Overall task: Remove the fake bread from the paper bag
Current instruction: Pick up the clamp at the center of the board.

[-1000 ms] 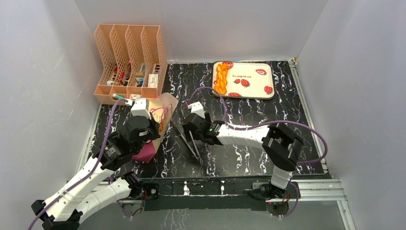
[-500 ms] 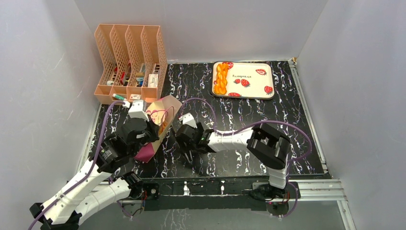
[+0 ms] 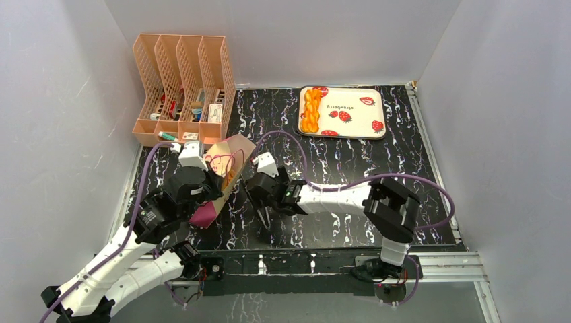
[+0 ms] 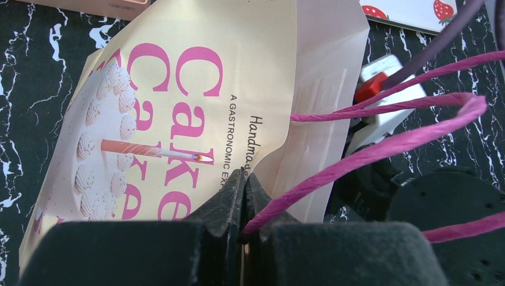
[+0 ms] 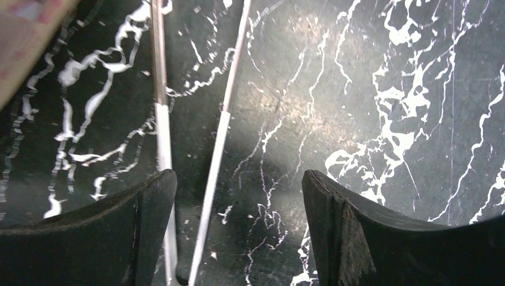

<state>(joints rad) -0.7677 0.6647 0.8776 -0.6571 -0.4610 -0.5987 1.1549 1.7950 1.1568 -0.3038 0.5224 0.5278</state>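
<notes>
The paper bag [image 3: 227,153] lies tilted at the left, its magenta side [image 3: 204,214] toward me. My left gripper [image 3: 204,183] is shut on its rim beside a pink cord handle [image 4: 381,149]. In the left wrist view the gripper [image 4: 245,179] pinches the cream bag [image 4: 178,89] with its pink lettering. An orange piece of fake bread [image 3: 229,176] shows in the bag's mouth. A braided loaf [image 3: 310,111] lies on the strawberry tray [image 3: 357,111]. My right gripper [image 3: 260,194] is open and empty, low over the table just right of the bag's mouth [image 5: 238,196].
Metal tongs [image 3: 264,217] lie on the black marble table under the right gripper; their two arms [image 5: 220,131] run between its fingers. A peach file rack [image 3: 182,87] with small items stands at the back left. Grey walls close in the left, back and right.
My right gripper has moved left and nearer, toward the bag's mouth and over the tongs. The left gripper still holds the bag's rim at the same height.
</notes>
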